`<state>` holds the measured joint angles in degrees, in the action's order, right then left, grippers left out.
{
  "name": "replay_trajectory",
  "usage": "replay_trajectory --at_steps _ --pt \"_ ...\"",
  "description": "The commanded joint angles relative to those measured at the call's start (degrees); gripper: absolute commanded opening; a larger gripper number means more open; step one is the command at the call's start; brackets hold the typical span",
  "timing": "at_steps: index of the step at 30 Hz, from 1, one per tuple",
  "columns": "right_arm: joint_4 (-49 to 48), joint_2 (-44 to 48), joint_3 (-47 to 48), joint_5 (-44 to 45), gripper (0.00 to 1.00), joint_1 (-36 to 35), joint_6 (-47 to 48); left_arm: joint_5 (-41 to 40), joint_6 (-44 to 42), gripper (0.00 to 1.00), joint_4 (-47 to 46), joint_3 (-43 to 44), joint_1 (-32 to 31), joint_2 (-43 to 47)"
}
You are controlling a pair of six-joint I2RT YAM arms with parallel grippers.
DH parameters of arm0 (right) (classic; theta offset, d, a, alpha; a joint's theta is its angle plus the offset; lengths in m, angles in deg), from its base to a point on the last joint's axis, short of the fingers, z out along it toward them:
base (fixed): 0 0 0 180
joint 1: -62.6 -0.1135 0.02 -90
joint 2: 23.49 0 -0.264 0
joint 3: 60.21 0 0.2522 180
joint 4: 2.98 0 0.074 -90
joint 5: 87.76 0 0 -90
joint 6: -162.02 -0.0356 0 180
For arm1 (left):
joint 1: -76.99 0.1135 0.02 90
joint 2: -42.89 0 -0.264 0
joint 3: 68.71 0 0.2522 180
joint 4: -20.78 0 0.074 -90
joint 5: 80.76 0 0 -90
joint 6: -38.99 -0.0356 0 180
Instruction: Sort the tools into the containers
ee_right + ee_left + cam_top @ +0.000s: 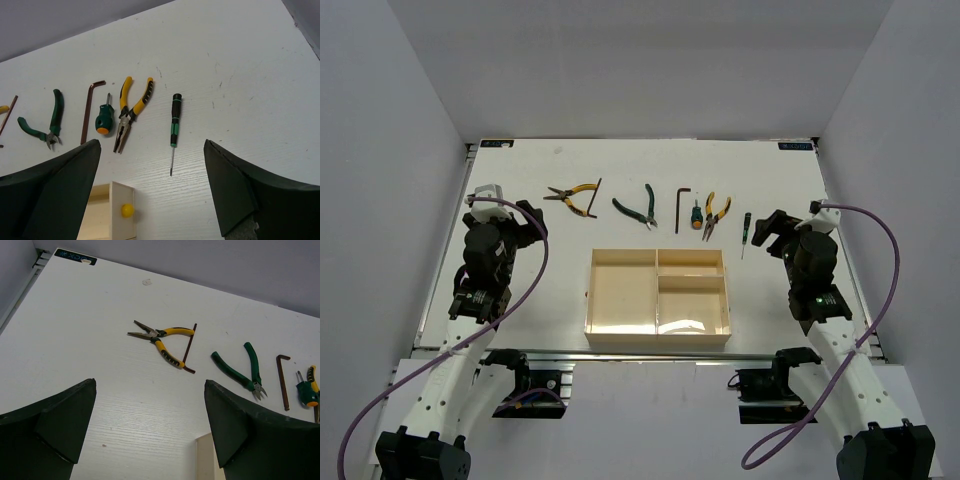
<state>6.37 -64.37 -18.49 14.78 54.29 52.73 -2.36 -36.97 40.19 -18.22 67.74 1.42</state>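
The tools lie in a row on the white table beyond the cream three-compartment tray, which holds no tools. From the left they are yellow-handled pliers, a dark hex key, green-handled pliers, a second hex key, a stubby green screwdriver, more yellow-handled pliers and a slim green-and-black screwdriver. My left gripper hangs open and empty left of the tray, facing the left pliers. My right gripper hangs open and empty right of the tray, facing the slim screwdriver.
The tray's corner shows in the left wrist view. In the right wrist view its outer wall bears a small yellow knob. Grey walls enclose the table on three sides. A metal rail runs along the near edge.
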Motion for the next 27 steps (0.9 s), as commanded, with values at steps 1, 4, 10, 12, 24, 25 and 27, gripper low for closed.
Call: replay_trajectory --at_steps 1,4,10,12,24,25,27 --pt "-1.2 -0.2 2.2 1.6 0.89 0.1 0.3 -0.2 0.0 0.98 0.4 1.1 -0.3 0.7" --pt "-1.2 -1.1 2.5 2.4 0.89 0.1 0.2 -0.1 0.0 0.98 0.4 1.1 -0.3 0.6" --pt "4.3 -11.3 9.4 3.1 0.85 0.1 -1.0 0.1 -0.1 0.98 0.6 1.1 -0.3 0.4" --pt "6.3 -14.0 11.4 3.5 0.84 0.1 -1.0 0.1 -0.2 0.98 0.6 1.1 -0.3 0.3" --pt "15.4 -38.4 27.7 4.4 0.57 0.2 -0.1 1.6 0.3 0.98 3.6 3.5 -0.3 -4.8" --pt "15.4 -39.4 28.1 4.3 0.55 0.1 -0.1 1.7 0.4 0.98 3.7 3.7 -0.3 -5.1" --pt "15.7 -42.9 29.6 3.9 0.52 0.1 -0.1 1.5 0.5 0.98 4.0 4.0 -0.3 -5.8"
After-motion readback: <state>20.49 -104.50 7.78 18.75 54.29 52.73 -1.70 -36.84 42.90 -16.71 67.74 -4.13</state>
